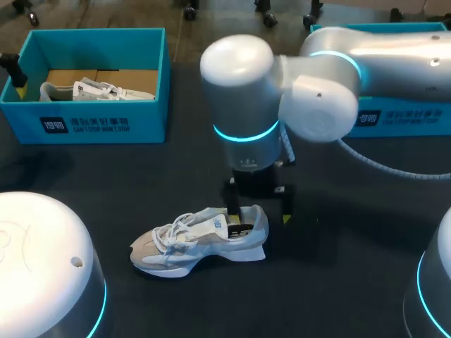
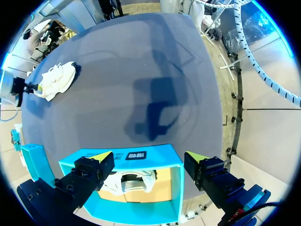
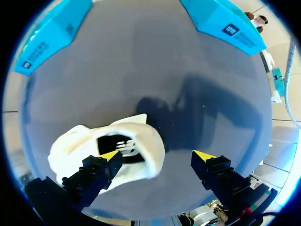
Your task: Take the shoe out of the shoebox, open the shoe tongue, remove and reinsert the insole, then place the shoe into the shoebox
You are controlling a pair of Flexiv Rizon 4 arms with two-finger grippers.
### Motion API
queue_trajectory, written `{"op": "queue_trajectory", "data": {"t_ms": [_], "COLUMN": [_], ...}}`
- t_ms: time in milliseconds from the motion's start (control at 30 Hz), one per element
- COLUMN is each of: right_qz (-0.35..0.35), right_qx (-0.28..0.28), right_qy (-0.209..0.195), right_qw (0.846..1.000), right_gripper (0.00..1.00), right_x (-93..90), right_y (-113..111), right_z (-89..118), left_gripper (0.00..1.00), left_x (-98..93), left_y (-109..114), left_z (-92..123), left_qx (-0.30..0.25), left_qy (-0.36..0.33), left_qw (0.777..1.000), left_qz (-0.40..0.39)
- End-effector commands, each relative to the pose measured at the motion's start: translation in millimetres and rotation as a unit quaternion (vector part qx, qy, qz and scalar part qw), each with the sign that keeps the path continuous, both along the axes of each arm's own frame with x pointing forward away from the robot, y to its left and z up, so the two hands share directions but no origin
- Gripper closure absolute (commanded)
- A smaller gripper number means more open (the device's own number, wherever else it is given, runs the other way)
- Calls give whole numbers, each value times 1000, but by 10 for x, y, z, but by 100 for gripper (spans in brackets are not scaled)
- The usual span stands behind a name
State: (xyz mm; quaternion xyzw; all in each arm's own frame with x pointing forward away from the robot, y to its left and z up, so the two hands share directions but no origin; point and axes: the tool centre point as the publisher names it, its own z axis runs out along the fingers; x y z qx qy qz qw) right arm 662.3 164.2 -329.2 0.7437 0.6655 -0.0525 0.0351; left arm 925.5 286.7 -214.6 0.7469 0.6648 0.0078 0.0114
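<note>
shoe (image 1: 201,239) out, mid-table | right gripper (image 3: 157,155) wide, straddling heel, likely for insole | left gripper (image 2: 148,156) wide, over far-left box (image 1: 106,123)

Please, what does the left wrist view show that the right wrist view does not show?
Only the left wrist view: a second shoe lying inside the box, below the open left gripper.
Only the right wrist view: the table shoe seen close from above, showing its dark opening, with one finger of the open right gripper at it.
Both: the table shoe, the box from outside, and the dark table.
</note>
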Motion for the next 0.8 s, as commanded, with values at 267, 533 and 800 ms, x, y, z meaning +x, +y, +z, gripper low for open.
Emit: {"op": "queue_trajectory", "data": {"t_ms": [267, 533, 800], "right_qz": [208, 204, 333], "right_qx": [218, 210, 342], "right_qy": [-90, -51, -164], "right_qw": [949, 955, 863], "right_gripper": [0, 0, 0], "right_x": [27, 79, 138], "right_y": [-245, -238, -470], "right_z": [554, 584, 505], "left_gripper": [0, 0, 0], "left_x": [-6, -6, -6], "left_y": [-1, -1, -1], "left_z": [2, 2, 2], "left_qx": [1, 1, 1], "left_qy": [-1, -1, -1], "left_qw": [1000, 1000, 1000], "left_qz": [0, 0, 0]}}
